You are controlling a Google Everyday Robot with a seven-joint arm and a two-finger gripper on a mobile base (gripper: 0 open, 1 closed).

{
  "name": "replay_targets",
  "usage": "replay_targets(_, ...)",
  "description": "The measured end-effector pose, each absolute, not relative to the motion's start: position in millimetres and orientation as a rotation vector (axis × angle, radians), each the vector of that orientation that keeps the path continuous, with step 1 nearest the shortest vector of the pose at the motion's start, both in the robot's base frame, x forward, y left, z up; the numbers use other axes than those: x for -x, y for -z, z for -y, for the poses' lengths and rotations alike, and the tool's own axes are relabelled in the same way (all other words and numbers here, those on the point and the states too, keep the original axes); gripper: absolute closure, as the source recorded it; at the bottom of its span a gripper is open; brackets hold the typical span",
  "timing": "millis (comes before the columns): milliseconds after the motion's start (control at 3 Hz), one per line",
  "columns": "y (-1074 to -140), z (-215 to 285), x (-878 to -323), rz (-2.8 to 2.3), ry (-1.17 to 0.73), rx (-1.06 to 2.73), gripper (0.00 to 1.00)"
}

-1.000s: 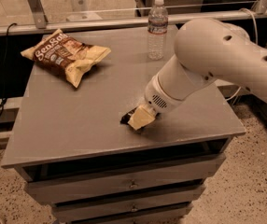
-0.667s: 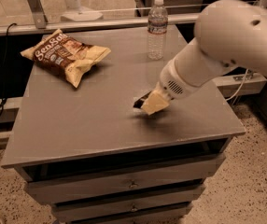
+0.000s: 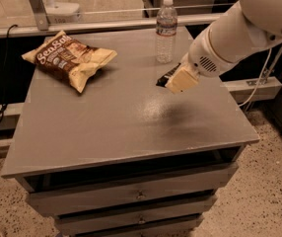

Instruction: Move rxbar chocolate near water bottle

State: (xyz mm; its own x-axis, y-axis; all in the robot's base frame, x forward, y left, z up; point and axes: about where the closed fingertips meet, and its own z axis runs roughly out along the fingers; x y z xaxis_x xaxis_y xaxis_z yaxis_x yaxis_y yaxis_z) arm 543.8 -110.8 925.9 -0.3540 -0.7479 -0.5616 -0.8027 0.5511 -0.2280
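- One chocolate bar (image 3: 162, 79): small, black, held up off the worktop (image 3: 106, 127), right of centre, just near-side of the water bottle (image 3: 166, 24) and apart from it.
- One end effector (image 3: 176, 81): beige, at the tip of the white arm (image 3: 239, 31) reaching in from the right; clamped on the chocolate bar, dark end of the bar sticking out to the left.
- One water bottle: clear, white cap, upright, close to the far edge of the worktop, right of the middle.
- One chip bag (image 3: 69, 58): yellow and brown, lying flat in the far left corner, well apart from bottle and bar.
- One worktop: grey, roughly square, all four edges in view; soft shadow on the surface directly under the end effector.
- Open room: bare grey surface across the whole near half and through the middle between chip bag and bottle; only a narrow strip between bottle and far edge; a little bare surface between bottle and right edge, partly hidden by the arm.
- Three drawers (image 3: 138, 195) stacked below the near edge.
- One pale cable (image 3: 259, 78) hanging beyond the right edge; one dark cable (image 3: 5, 83) down the left side.
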Motion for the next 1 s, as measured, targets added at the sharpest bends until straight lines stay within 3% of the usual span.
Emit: replay_targets(1000, -933.2, 146.9, -629.5, -2.053, -0.129, 1.145, 1.00)
